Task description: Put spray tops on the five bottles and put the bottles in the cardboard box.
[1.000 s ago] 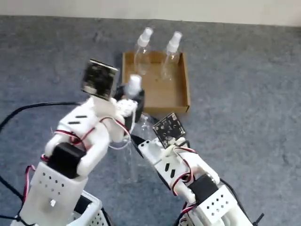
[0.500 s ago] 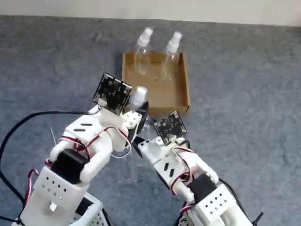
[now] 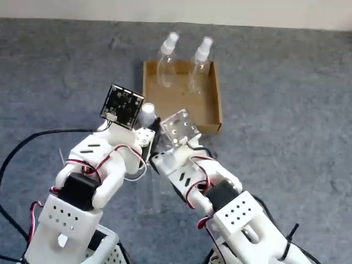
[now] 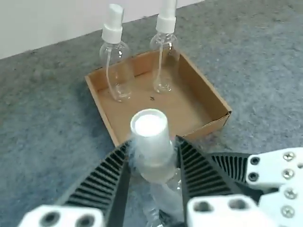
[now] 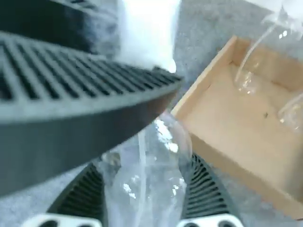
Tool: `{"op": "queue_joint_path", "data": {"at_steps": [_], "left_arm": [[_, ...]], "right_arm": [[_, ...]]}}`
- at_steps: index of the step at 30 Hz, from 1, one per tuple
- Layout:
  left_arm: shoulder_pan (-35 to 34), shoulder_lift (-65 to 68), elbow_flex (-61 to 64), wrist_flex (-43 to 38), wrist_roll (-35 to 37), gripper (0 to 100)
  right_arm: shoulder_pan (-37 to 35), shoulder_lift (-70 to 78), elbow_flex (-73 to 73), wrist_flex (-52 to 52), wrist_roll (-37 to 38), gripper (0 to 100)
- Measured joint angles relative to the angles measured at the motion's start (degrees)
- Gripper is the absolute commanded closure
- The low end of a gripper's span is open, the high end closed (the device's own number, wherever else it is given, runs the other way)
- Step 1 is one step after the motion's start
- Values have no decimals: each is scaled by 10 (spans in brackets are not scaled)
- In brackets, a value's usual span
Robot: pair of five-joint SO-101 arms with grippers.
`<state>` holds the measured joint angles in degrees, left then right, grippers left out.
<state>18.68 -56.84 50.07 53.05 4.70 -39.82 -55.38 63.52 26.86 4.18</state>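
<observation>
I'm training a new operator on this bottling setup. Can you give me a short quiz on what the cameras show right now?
1. How many capped bottles stand in the cardboard box? A) one B) two C) four
2. True or false: the left gripper is shut on a white spray top.
3. Fill in: the right gripper is shut on a clear ____.

Key: 1 B. 2 true. 3 bottle, directly under the spray top.
</observation>
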Motion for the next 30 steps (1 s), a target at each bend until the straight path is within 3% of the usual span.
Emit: {"op": "queue_joint_path", "data": {"at_steps": [6,12,19,24,30], "left_arm": [[-20,0,2,-10,0,816],[-33,0,9,-7,1,804],[-120,-49,18,-10,-1,803],[-112,-120,68,-9,-2,797],[-65,-159,137,-75,-2,661]], "right_arm": [[18,-1,-3,0,20,995],[80,18,-50,-4,7,995],[132,108,-166,-14,2,995],[133,197,-265,-14,-11,995],[126,275,-382,47,-73,995]]}}
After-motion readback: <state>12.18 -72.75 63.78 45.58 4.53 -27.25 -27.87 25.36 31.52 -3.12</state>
